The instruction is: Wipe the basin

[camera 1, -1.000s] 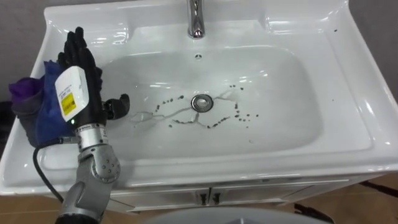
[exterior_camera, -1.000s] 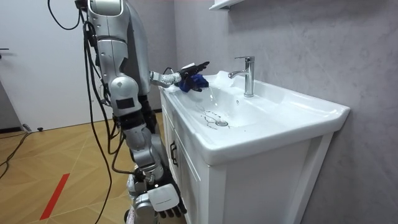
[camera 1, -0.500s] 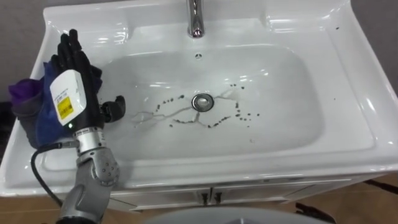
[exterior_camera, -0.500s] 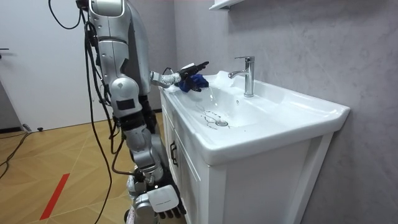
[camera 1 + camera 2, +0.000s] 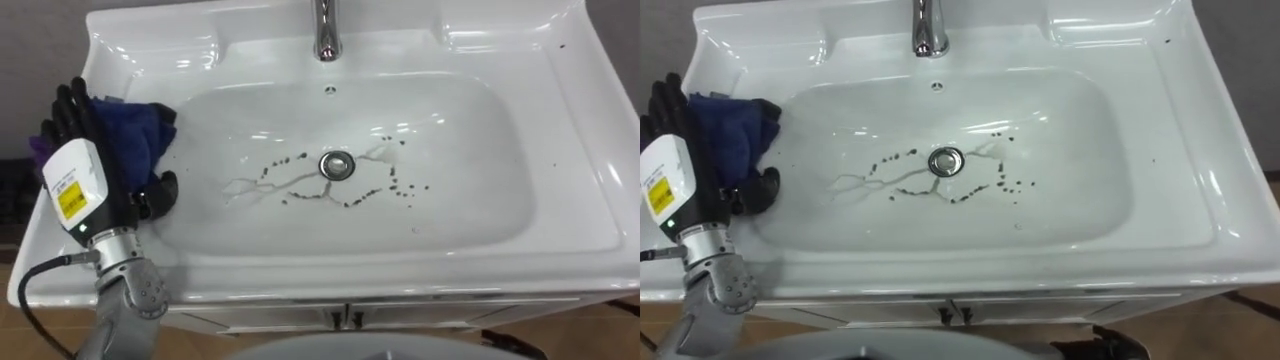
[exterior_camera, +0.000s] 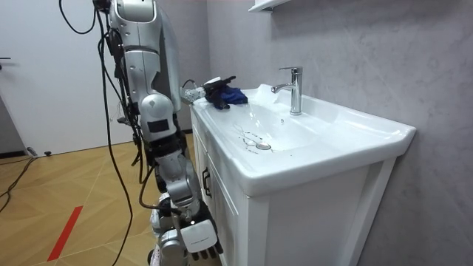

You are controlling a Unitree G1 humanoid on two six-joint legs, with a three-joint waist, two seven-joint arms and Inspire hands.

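Basin (image 5: 560, 150), white and set in a white cabinet (image 6: 229, 214), lies straight before me, with its faucet (image 5: 325, 35) at twelve o'clock and the drain (image 5: 337, 165) at the centre of the bowl. Dark specks (image 5: 290, 160) and thin streaks (image 5: 270, 183) are scattered around the drain, from about eight o'clock round to four o'clock. A blue cloth (image 5: 135, 130) is bunched on the bowl's edge at ten o'clock from the drain. My left hand (image 5: 95, 170) lies on it from the nine o'clock side, fingers fairly straight over the cloth and the thumb (image 5: 158, 192) spread out toward the bowl. My right hand (image 6: 196, 238) hangs low beside the cabinet front, fingers loose and holding nothing. I stand upright, close against the cabinet.
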